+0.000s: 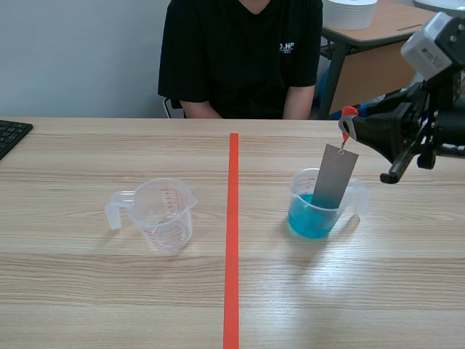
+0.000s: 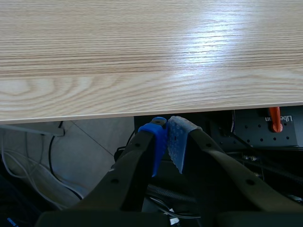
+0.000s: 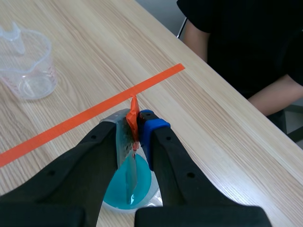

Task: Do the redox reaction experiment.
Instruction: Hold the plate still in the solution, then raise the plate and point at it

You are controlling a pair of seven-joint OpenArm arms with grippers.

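Orange tag pinched between 2 right fingers — plate hangs below.

Person's black shirt: small white chest print, reads approx. "D.HP".
Empty measuring cup: red graduations, illegible.
Black plate below the table edge: "Libe", cut off.

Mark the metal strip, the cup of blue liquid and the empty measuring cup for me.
metal strip (image 1: 335, 176): scene view, middle of its grey face.
cup of blue liquid (image 1: 360, 196): scene view, its handle.
empty measuring cup (image 1: 168, 218): scene view, front wall.
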